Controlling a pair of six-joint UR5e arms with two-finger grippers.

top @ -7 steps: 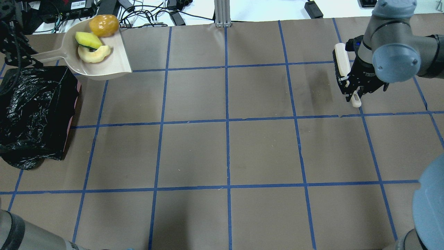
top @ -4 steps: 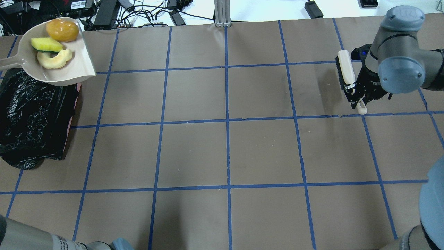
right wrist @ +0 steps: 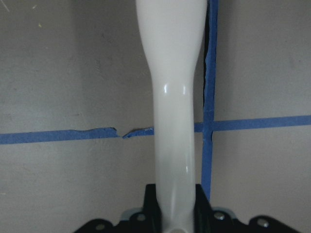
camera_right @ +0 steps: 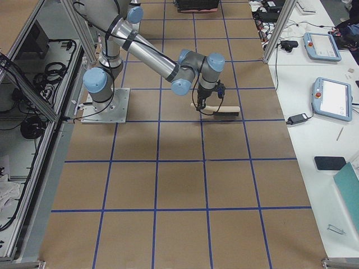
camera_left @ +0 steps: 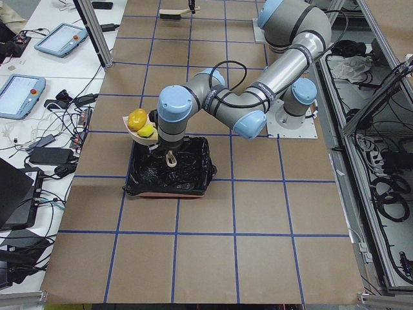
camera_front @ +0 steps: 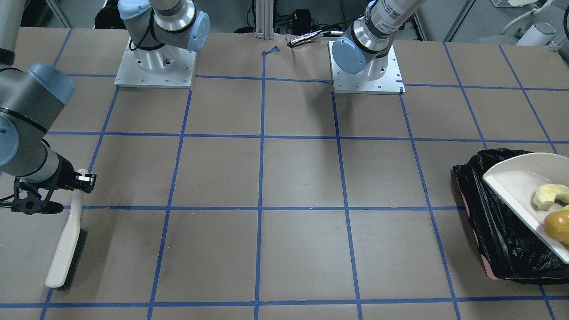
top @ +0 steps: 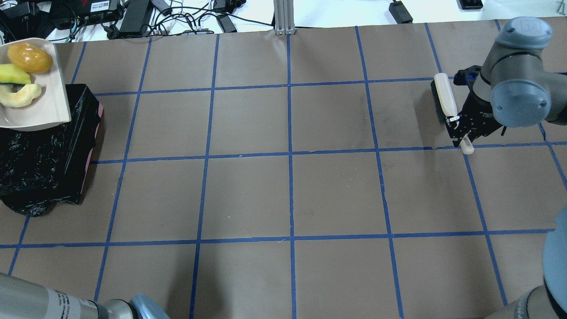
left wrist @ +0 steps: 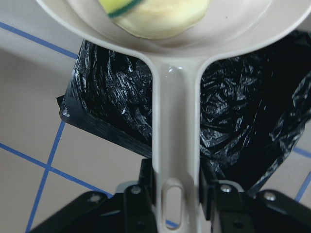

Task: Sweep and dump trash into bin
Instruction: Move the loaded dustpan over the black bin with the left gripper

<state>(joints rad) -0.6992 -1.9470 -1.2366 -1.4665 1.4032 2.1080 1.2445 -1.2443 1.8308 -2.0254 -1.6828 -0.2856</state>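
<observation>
Above the bin (top: 44,159), the dustpan (top: 44,106) runs off-view.

1. This is looking like a robotics lab; industrial arms (camera_front: 164,18) are standing on bolted plates (camera_front: 178,79) on a tape-gridded desk (top: 248,195);
2. teach pendants (camera_right: 322,46) and cables (top: 186,20) are lying alongside.

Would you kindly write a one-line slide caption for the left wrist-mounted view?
The left gripper holds a beige plastic dustpan, carrying a pale cream slice, over the black-bag-lined bin.
</observation>
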